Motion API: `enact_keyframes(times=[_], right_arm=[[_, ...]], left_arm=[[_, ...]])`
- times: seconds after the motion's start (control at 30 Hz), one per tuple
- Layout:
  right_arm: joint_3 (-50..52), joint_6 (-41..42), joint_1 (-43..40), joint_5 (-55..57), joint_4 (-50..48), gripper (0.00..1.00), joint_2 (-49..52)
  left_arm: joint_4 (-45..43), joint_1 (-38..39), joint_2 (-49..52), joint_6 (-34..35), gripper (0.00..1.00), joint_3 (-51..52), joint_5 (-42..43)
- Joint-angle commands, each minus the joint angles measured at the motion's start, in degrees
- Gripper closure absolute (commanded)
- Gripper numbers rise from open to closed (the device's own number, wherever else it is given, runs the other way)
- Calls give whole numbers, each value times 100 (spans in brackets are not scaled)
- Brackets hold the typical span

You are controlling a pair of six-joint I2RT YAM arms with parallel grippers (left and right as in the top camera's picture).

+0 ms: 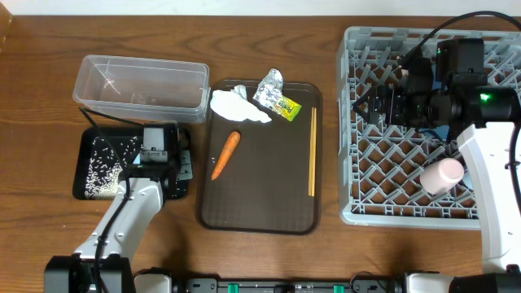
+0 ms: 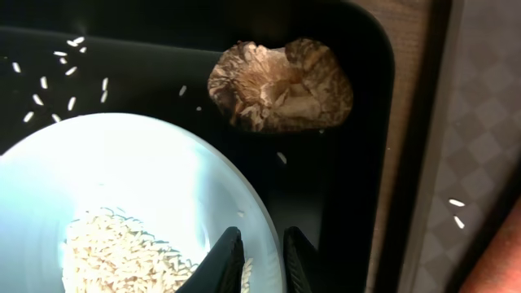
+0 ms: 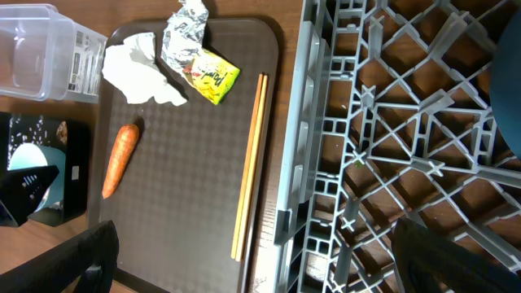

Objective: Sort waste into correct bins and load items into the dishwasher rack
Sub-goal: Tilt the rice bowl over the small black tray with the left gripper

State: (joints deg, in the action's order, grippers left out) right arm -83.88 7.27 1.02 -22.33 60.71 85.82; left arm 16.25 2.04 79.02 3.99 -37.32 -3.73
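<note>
My left gripper [image 2: 262, 244] is part open around the rim of a white bowl [image 2: 138, 179] that holds rice grains [image 2: 114, 252], above the black tray [image 1: 96, 145]. Loose rice and a brown food lump [image 2: 281, 85] lie in that tray. The brown serving tray [image 1: 260, 207] carries white tissue [image 1: 236, 104], silver foil [image 1: 269, 84], a yellow-green wrapper [image 1: 286, 107], a carrot [image 1: 225, 154] and chopsticks [image 1: 312, 150]. My right gripper [image 3: 269, 260] is open and empty above the left edge of the dishwasher rack [image 1: 383, 207]. A pink cup [image 1: 442, 173] lies in the rack.
The clear tub [image 1: 138, 81] stands behind the black tray, with nothing visible inside. A dark blue curved edge [image 3: 509, 98] shows inside the rack at the right of the right wrist view. The right arm hides the rack's back part from overhead.
</note>
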Motion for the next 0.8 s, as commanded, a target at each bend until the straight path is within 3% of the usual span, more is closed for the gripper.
enact_keyframes(times=[0.0, 0.2, 0.4, 0.77], right_arm=[[-11, 87, 57, -63, 17, 1, -92], [-11, 87, 57, -63, 17, 1, -92], [-11, 87, 57, -63, -11, 1, -92], [-11, 85, 57, -63, -24, 1, -92]], left_arm=[[4, 9, -13, -55, 81, -107, -190], [262, 9, 0, 9, 81, -107, -186], [348, 131, 2, -109, 73, -107, -197], [402, 168, 361, -140, 73, -107, -339]])
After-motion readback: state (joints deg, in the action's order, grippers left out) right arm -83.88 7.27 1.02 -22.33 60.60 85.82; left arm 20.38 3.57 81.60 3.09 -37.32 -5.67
